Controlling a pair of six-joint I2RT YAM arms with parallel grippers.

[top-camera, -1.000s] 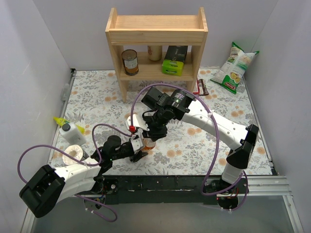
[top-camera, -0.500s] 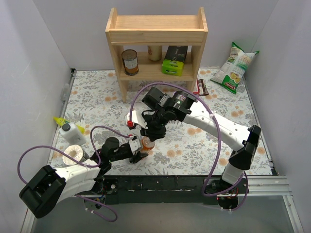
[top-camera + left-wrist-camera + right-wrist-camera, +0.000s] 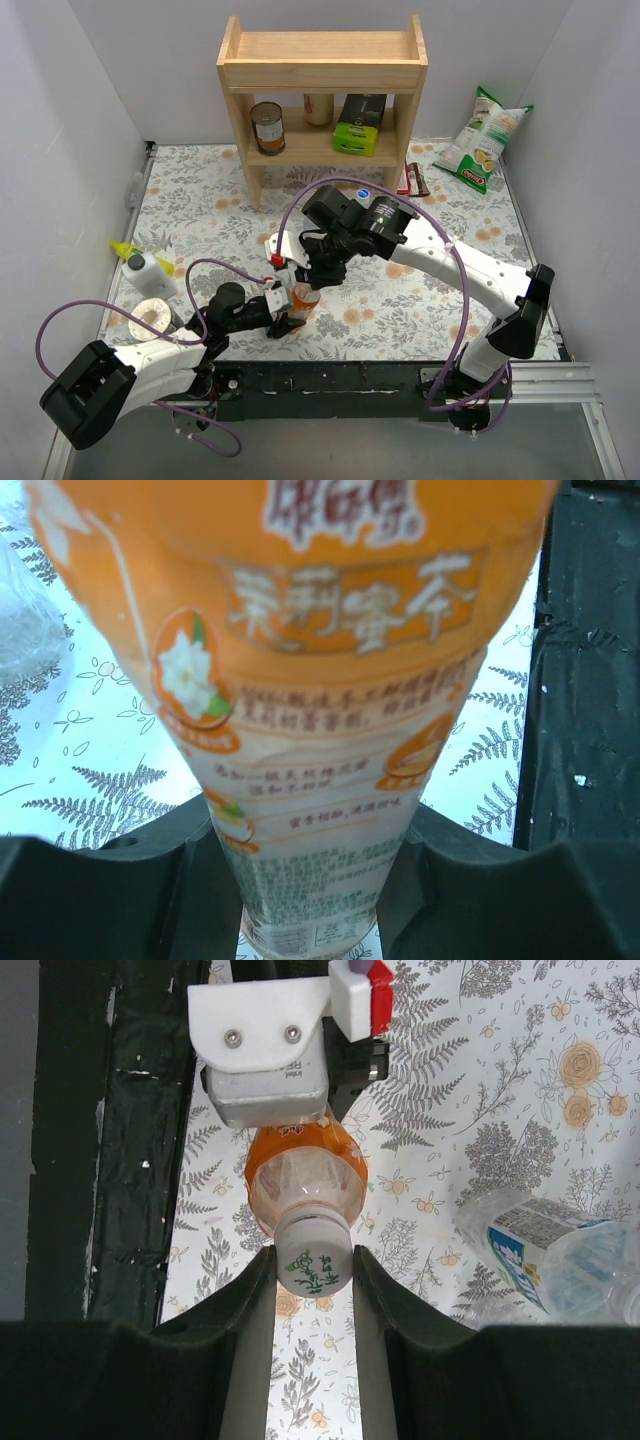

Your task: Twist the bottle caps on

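Note:
The orange-liquid bottle [image 3: 303, 298] stands tilted near the front middle of the table. My left gripper [image 3: 287, 318] is shut on its lower body. In the left wrist view the bottle's label [image 3: 320, 680] fills the frame, and the left gripper [image 3: 310, 900] clamps it from both sides. My right gripper [image 3: 313, 1270] is shut on the white cap [image 3: 313, 1258], which sits on the neck of the orange bottle [image 3: 305, 1175]. From above, the right gripper [image 3: 314, 276] hangs over the bottle top. A clear bottle with a blue-and-white label [image 3: 545, 1260] stands nearby. A blue cap [image 3: 363, 192] lies behind the right arm.
A wooden shelf [image 3: 322, 90] at the back holds a brown tin can [image 3: 267, 127] and a green box [image 3: 358, 125]. A chip bag [image 3: 483, 140] leans at the back right. A white squeeze bottle with a yellow nozzle [image 3: 148, 268] and a tape roll [image 3: 152, 315] sit at the left.
The right arm has swung a little to the right while its gripper stays on the cap. The left gripper has tightened on the bottle, which stayed in place.

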